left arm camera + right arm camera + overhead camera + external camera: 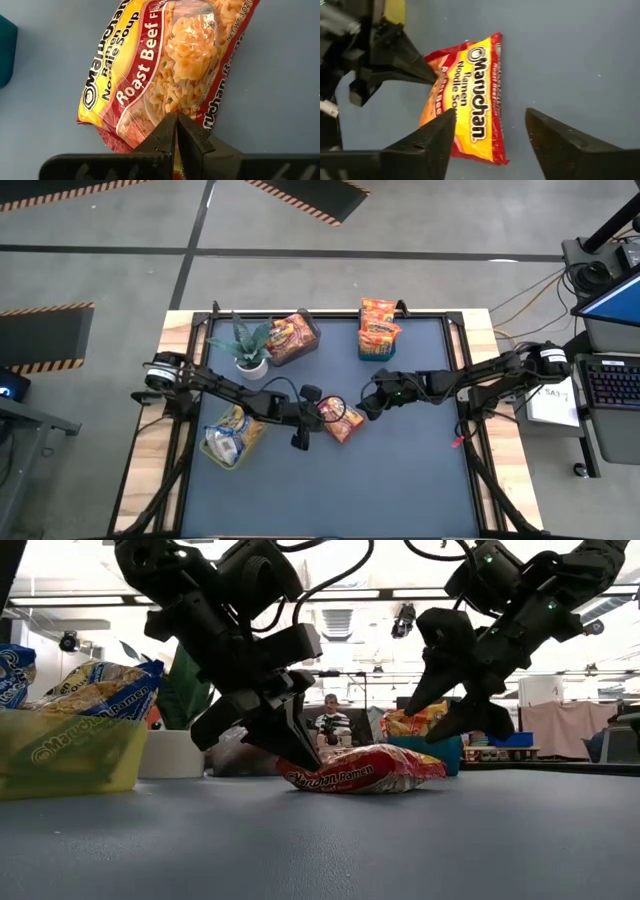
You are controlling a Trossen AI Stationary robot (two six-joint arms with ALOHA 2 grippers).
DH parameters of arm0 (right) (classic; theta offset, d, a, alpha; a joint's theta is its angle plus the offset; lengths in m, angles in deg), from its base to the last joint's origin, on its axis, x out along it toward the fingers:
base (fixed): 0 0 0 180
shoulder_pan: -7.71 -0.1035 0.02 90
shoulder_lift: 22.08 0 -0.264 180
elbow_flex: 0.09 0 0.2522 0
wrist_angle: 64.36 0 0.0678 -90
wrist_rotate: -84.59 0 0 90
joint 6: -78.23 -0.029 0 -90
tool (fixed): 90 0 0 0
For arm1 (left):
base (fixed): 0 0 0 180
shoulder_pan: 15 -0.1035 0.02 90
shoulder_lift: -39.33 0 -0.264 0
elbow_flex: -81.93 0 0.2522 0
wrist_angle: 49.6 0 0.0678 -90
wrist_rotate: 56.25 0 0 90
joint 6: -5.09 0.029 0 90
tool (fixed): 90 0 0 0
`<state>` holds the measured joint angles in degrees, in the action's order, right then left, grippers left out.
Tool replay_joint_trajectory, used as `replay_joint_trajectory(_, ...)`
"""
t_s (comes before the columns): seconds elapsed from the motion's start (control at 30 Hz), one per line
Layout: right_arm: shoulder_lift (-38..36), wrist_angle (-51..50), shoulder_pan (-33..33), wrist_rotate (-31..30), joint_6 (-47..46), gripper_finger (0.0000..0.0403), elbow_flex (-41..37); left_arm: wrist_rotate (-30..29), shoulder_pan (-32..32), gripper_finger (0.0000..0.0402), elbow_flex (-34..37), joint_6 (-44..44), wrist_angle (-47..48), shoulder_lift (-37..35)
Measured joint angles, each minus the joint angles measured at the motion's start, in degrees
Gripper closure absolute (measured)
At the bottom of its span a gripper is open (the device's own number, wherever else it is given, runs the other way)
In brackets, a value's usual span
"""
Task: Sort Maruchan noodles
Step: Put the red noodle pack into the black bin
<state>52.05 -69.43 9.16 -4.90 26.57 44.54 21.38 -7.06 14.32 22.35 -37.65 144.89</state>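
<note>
Grey concrete floor surrounds a blue-topped worktop (400, 480). At frame centre lies a red-and-yellow plastic Maruchan noodle packet (343, 419). Left hand (322, 408), fingers together, pinches the packet's edge. Right hand (368, 406), just right of the packet, stands with fingers apart, holding nothing.

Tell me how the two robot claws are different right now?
The left gripper is pinched shut on the edge of the Roast Beef noodle packet lying on the table, while the right gripper is open and holds nothing. The left gripper touches the packet; the right gripper hangs just above and beside it, fingers apart. Both are dark two-finger claws meeting at that same packet in the middle of the table.
</note>
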Motion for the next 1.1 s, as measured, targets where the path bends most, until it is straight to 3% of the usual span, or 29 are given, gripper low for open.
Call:
replay_joint_trajectory(0.2, 0.13, -0.02, 0.00, -2.03, -2.83, 0.0124, -0.53, 0.10, -0.10, 0.0402, 0.13, -0.03, -0.03, 0.00)
replay_joint_trajectory(0.4, 5.96, 6.98, -0.02, -1.12, -4.33, 0.0102, -2.04, 0.11, -0.12, 0.0402, 0.25, -1.25, -0.16, 0.00)
replay_joint_trajectory(0.57, 13.59, 18.09, -0.02, 2.94, -4.38, 0.0101, -2.12, 1.01, -0.17, 0.0402, 0.51, -1.76, 0.13, 0.01)
replay_joint_trajectory(0.77, 23.09, 39.26, 0.09, 9.73, -4.18, 0.0102, -1.35, 1.42, -0.20, 0.0402, 0.76, -2.83, -0.16, 0.02)
replay_joint_trajectory(1.1, 25.06, 44.78, 0.33, 12.44, -2.49, 0.0137, 0.57, 1.61, -0.18, 0.0402, 0.87, -2.82, -0.81, 0.04)
